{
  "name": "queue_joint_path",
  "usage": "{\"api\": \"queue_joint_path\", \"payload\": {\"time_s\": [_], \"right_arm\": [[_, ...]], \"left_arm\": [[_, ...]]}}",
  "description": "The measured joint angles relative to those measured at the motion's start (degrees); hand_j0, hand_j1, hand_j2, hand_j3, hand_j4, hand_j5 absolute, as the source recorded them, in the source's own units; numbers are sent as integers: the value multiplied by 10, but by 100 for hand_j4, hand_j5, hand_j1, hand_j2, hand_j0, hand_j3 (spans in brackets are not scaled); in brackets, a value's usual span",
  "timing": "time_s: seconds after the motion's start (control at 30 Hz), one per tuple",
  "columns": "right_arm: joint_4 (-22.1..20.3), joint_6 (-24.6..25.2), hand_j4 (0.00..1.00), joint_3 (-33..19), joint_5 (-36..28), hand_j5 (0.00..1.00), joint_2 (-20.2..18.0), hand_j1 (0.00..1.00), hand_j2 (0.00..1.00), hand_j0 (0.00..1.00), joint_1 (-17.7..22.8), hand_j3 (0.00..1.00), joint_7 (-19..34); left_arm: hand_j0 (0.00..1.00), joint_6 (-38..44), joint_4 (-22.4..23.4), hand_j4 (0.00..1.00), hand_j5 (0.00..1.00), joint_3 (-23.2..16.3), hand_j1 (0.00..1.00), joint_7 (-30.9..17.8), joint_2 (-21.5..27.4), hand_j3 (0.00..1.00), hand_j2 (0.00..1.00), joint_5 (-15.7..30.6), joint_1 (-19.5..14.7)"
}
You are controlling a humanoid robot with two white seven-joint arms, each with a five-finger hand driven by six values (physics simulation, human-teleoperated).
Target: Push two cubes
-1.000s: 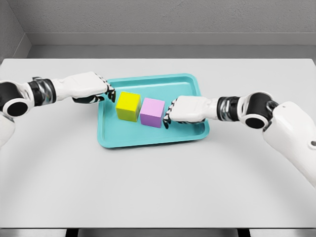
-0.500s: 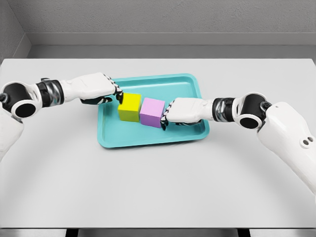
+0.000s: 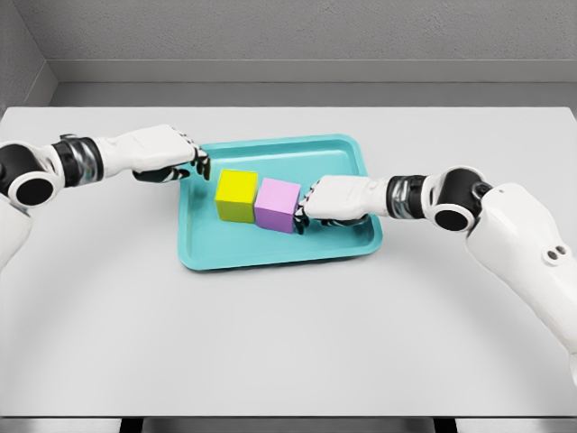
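Our right hand (image 3: 317,202) reaches in from the right with its fingers curled into a narrow, fist-like shape that holds nothing, the fingertips (image 3: 303,209) set against the right face of the small pink cube (image 3: 277,205). That pink cube stands slightly askew to the small yellow cube (image 3: 236,195) on its left, the two close side by side near the middle of the shallow turquoise plastic tray (image 3: 279,255), which lies on the plain white table (image 3: 288,343). Our left hand (image 3: 177,162) hangs at the tray's upper left corner, also curled and empty, a little apart from the yellow cube; from this angle we cannot quite tell whether its fingertips overhang the tray rim or sit just outside it. We judge the task to be nearly done, perhaps complete: the cubes are nearly together, with a narrow wedge-shaped gap still showing between them. What may be left is a last push from the right side to settle the pair, and then drawing both hands clear without nudging the cubes apart.
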Motion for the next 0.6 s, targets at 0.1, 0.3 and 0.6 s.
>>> {"api": "queue_joint_path", "payload": {"time_s": [0.1, 0.3, 0.6], "right_arm": [[1, -1, 57, 0, 2, 57, 3, 57, 57, 57, -4, 57, 1], [0, -2, 57, 0, 3, 57, 8, 57, 57, 57, -11, 57, 2], [2, -2, 57, 0, 4, 57, 8, 57, 57, 57, -12, 57, 3]], "left_arm": [[52, 0, 17, 52, 52, -1, 52, 0, -2, 52, 52, -1, 0], [52, 0, 23, 52, 52, 1, 52, 0, 1, 52, 52, 0, -2], [52, 0, 23, 52, 52, 7, 52, 0, 17, 52, 52, 2, -7]]}}
